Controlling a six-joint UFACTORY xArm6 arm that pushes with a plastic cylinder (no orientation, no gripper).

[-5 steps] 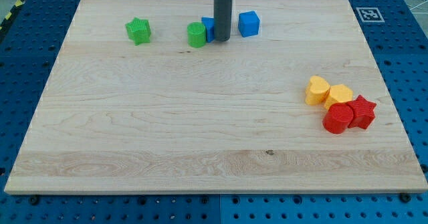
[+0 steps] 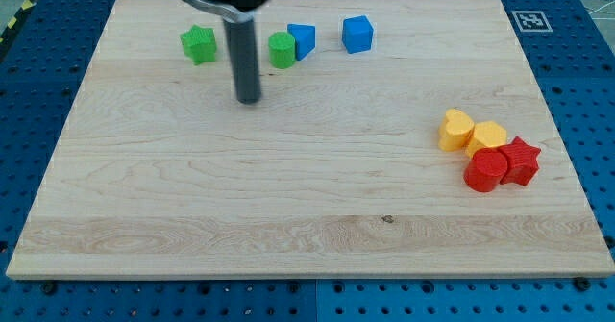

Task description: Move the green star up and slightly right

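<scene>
The green star [image 2: 199,44] lies near the view's top left of the wooden board [image 2: 288,187]. My tip [image 2: 249,99] rests on the board below and to the right of the star, apart from it. The rod rises toward the view's top. A green round block [image 2: 282,50] sits to the right of the rod, touching a blue block [image 2: 302,39].
A blue cube [image 2: 357,34] stands further right at the top. At the view's right sit a yellow heart-like block [image 2: 455,130], a yellow block [image 2: 487,136], a red cylinder [image 2: 486,170] and a red star [image 2: 520,161], clustered together.
My tip has moved left and down, from beside the blue block to a spot below and between the green star and the green round block. No block has moved.
</scene>
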